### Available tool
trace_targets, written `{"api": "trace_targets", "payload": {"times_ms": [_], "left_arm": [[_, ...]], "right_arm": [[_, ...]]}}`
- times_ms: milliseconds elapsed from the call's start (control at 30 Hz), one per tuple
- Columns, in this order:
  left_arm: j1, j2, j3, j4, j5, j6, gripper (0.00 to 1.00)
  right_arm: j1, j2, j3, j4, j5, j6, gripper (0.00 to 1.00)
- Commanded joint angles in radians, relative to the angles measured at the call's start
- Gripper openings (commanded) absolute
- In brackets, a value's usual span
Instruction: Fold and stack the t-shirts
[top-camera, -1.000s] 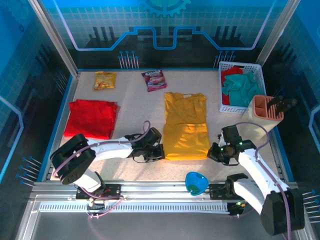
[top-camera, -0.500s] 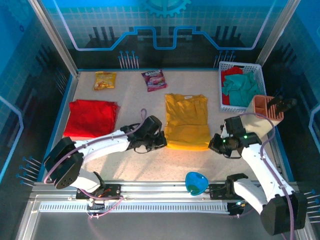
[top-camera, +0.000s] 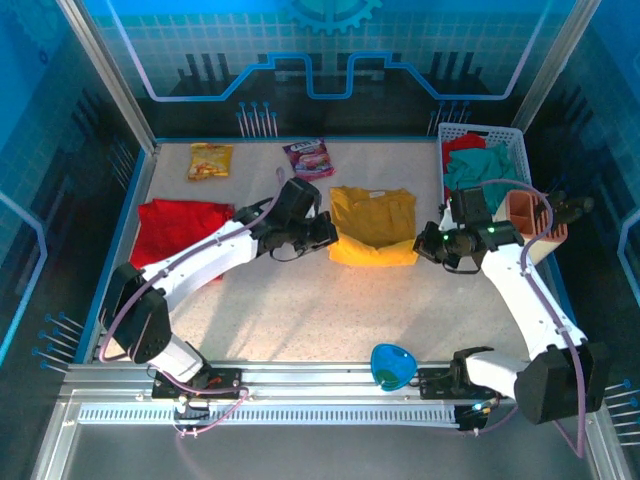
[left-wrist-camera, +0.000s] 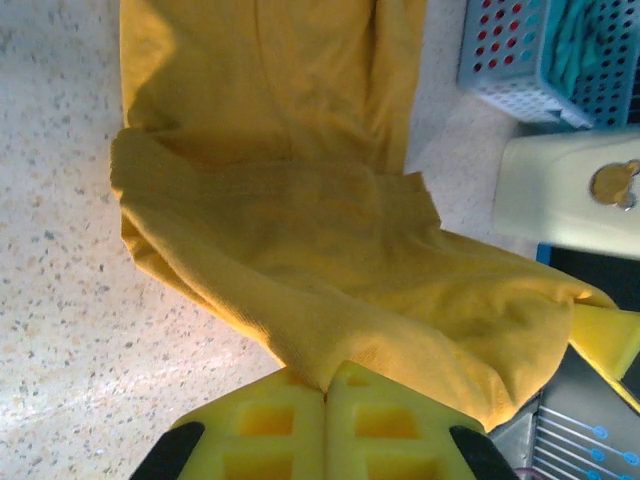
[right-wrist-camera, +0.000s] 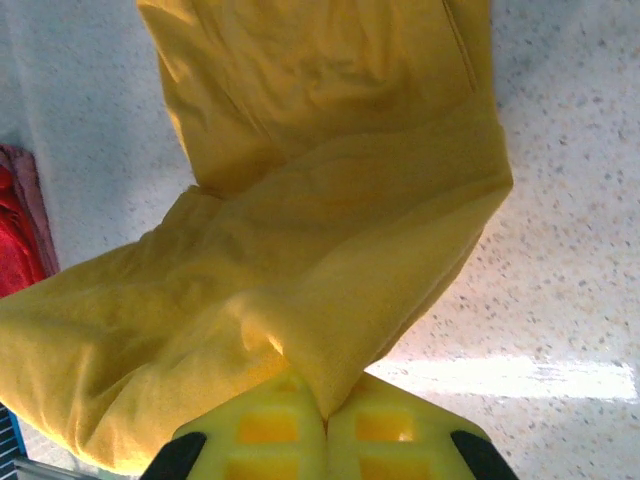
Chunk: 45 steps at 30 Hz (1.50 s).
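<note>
Your left gripper (top-camera: 326, 236) and right gripper (top-camera: 424, 246) each clamp an edge of the yellow t-shirt (top-camera: 375, 222), its lower half doubled over; the red t-shirt (top-camera: 180, 232) lies folded at left.

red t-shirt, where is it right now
In the top external view the bright red cloth t-shirt lies on the left side of the speckled table, nearer the arm bases than the yellow snack packet and left of the mustard-yellow cloth t-shirt.
</note>
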Motion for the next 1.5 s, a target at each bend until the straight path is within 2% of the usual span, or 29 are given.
{"api": "trace_targets", "payload": {"times_ms": [0, 167, 300, 467, 567, 667, 767, 867, 967, 1233, 1467], "left_arm": [[0.011, -0.002, 0.034, -0.073, 0.042, 0.043, 0.00], [0.008, -0.080, -0.060, -0.080, 0.066, 0.017, 0.00], [-0.020, -0.190, -0.167, -0.094, 0.036, -0.025, 0.00], [-0.108, -0.333, -0.316, -0.084, -0.013, -0.137, 0.00], [-0.193, -0.408, -0.403, -0.032, -0.046, -0.225, 0.00], [-0.253, -0.440, -0.429, -0.054, -0.076, -0.270, 0.00], [-0.276, -0.460, -0.434, -0.085, -0.103, -0.287, 0.00], [-0.276, -0.470, -0.426, -0.087, -0.132, -0.287, 0.00], [-0.258, -0.456, -0.382, -0.113, -0.171, -0.261, 0.00], [-0.094, -0.341, -0.283, -0.072, -0.061, -0.152, 0.00], [0.005, -0.189, -0.148, -0.028, 0.022, -0.081, 0.00]], "right_arm": [[-0.004, 0.010, 0.043, 0.009, -0.042, 0.000, 0.00], [0.000, -0.050, -0.026, -0.013, -0.066, 0.013, 0.00], [0.022, -0.143, -0.111, -0.043, -0.082, 0.045, 0.00], [0.046, -0.282, -0.208, -0.126, -0.080, 0.087, 0.00], [0.064, -0.351, -0.249, -0.173, -0.082, 0.109, 0.00], [0.082, -0.396, -0.265, -0.219, -0.084, 0.123, 0.00], [0.098, -0.439, -0.270, -0.249, -0.081, 0.146, 0.00], [0.101, -0.451, -0.252, -0.261, -0.070, 0.152, 0.00], [0.101, -0.394, -0.219, -0.231, -0.072, 0.136, 0.00], [0.093, -0.152, -0.042, -0.073, -0.094, 0.081, 0.00], [0.034, 0.026, 0.067, -0.006, -0.135, 0.041, 0.00]]}}
